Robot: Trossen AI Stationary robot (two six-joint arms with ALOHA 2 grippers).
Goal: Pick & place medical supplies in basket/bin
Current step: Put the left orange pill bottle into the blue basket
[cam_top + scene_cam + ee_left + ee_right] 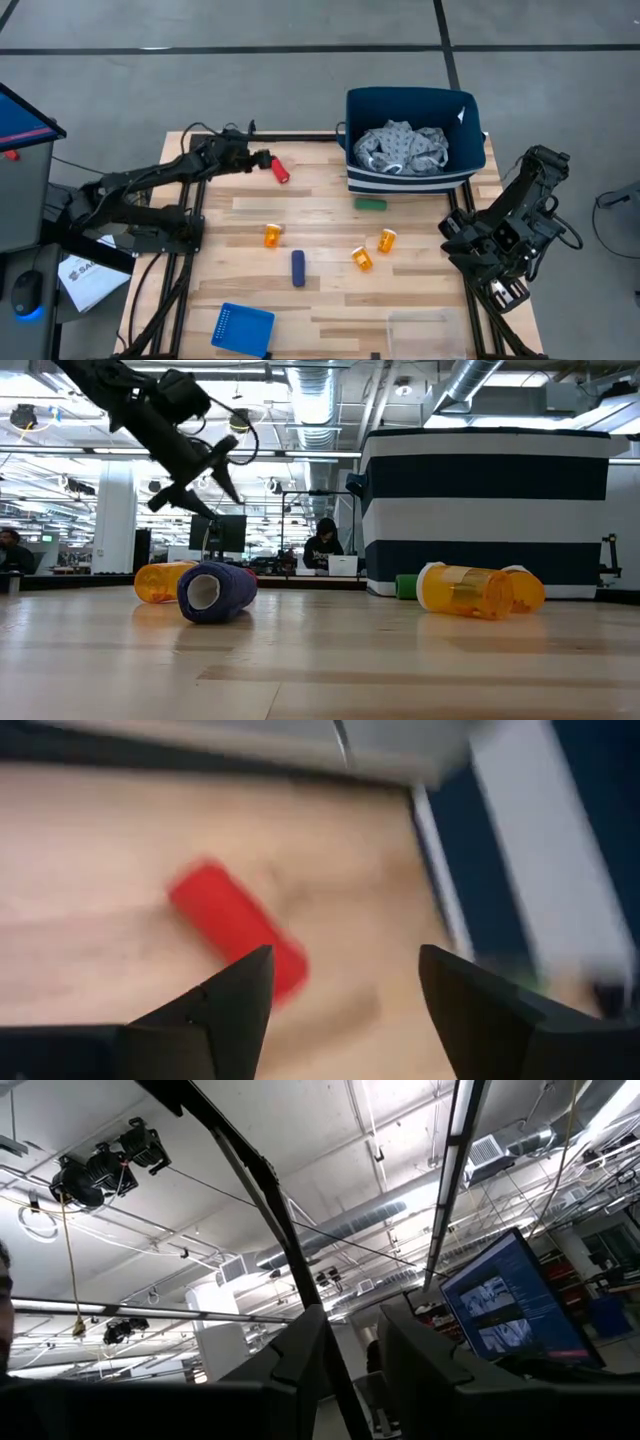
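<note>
One red cylinder (281,171) lies on worktop (320,310) at far left, just beyond my left gripper (262,159); fingers spread wide, empty, not lined up to straddle it. Right gripper (350,1350) parked right, fingers narrowly apart, empty.

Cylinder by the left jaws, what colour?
Red. The cylinder shows best in the left wrist view, lying on the table just ahead of the open left gripper.

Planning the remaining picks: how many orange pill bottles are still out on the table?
3. One orange pill bottle lies left of centre; another lies right of centre; the third lies just beside it. More may be hidden under the cloth in the navy bin.
</note>
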